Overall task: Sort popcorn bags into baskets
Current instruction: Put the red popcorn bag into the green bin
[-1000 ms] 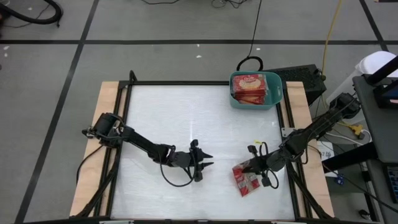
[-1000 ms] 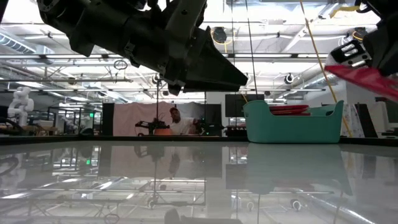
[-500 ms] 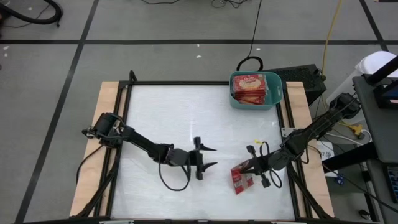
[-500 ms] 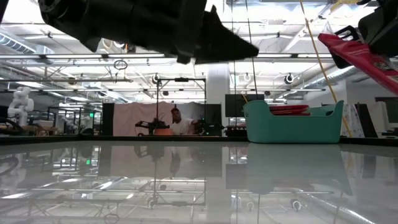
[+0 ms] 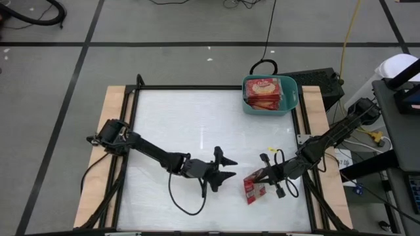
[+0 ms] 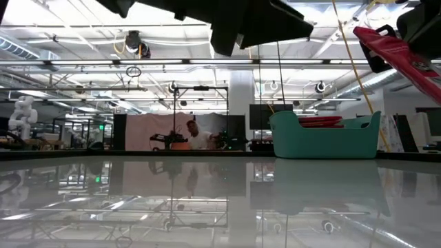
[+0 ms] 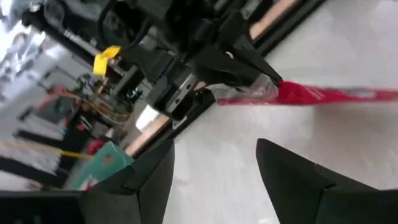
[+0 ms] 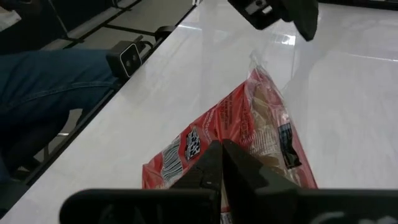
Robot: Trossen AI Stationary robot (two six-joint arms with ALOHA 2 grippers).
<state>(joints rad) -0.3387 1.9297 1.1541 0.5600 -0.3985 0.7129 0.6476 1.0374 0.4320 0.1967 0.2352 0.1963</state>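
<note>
One red popcorn bag (image 5: 255, 188) hangs clear of the white surface (image 5: 170, 131) near its front right part, and the right end effector (image 5: 267, 176) is clenched tight on the bag's top edge; from the right wrist camera the packet (image 8: 249, 134) droops away below the pinched fingers (image 8: 208, 168), barcode panel and pale picture both showing. At table height it's the same story, the bag (image 6: 396, 52) slanting down out of the grip, well off the surface. Just across from it, toward the middle of the surface, the left end effector (image 5: 224, 167) faces the packet with its jaws spread and nothing between them; its own wrist camera looks between two dark fingers (image 7: 298, 180) at the red bag (image 7: 336, 94) dangling edge-on from the other arm's tip. Away at the back right corner sits the teal basket (image 5: 289, 105), well apart from both arms, with several red bags (image 5: 266, 92) already stacked inside it. In the low view the basket (image 6: 324, 141) stands far back, red edges peeking over its rim.
</note>
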